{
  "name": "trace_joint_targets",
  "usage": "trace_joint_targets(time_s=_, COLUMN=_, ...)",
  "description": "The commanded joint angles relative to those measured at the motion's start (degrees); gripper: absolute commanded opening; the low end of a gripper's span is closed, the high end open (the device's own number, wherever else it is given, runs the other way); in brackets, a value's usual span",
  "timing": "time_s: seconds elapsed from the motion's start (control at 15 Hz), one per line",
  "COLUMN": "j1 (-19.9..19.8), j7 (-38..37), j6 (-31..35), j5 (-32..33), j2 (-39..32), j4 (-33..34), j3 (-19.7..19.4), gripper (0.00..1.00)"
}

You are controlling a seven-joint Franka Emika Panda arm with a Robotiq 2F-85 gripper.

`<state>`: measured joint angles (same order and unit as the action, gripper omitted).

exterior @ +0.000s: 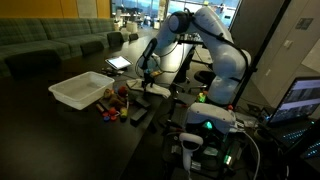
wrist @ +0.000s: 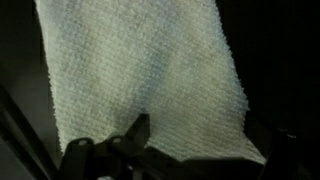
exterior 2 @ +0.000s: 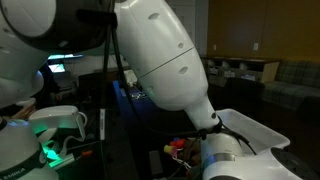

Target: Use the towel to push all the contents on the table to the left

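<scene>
A pale woven towel (wrist: 140, 70) fills most of the wrist view, lying flat on the dark table. My gripper (wrist: 210, 142) is low over its near edge. One dark finger lies over the towel at the lower left and the other sits in shadow past the towel's right corner, so the jaws look open. In an exterior view my gripper (exterior: 147, 76) reaches down to the table just above the towel (exterior: 157, 90). Small colourful items (exterior: 112, 102) lie beside it and also show in an exterior view (exterior 2: 178, 146).
A white tray (exterior: 80, 91) sits on the table next to the items, and also shows in an exterior view (exterior 2: 252, 128). A tablet (exterior: 119, 63) lies further back. Sofas stand behind the table. The arm's white links block much of an exterior view.
</scene>
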<state>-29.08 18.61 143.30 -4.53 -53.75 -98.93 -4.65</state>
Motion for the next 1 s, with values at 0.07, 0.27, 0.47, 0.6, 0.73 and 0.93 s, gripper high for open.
trace_joint_targets(time_s=0.07, j1=-1.3, j7=1.3, j6=-0.9, j5=-0.8, j2=-3.2, j4=5.9, j3=0.8, gripper=1.0)
trace_joint_targets(time_s=0.27, j1=-0.9, j7=0.7, j6=-1.7, j5=-0.5, j2=-4.8, j4=7.7, j3=0.5, gripper=1.0)
trace_joint_targets(time_s=0.47, j1=-0.6, j7=0.3, j6=-2.8, j5=-0.3, j2=-6.0, j4=8.9, j3=0.1, gripper=0.71)
trace_joint_targets(time_s=0.6, j1=-0.4, j7=0.0, j6=-3.5, j5=-0.2, j2=-6.9, j4=9.9, j3=-0.1, gripper=0.63)
trace_joint_targets(time_s=0.73, j1=-0.3, j7=-0.2, j6=-4.2, j5=-0.1, j2=-7.6, j4=10.3, j3=-0.1, gripper=0.48)
trace_joint_targets(time_s=0.93, j1=0.0, j7=-0.1, j6=-5.9, j5=0.2, j2=-6.6, j4=9.6, j3=-0.4, gripper=0.23)
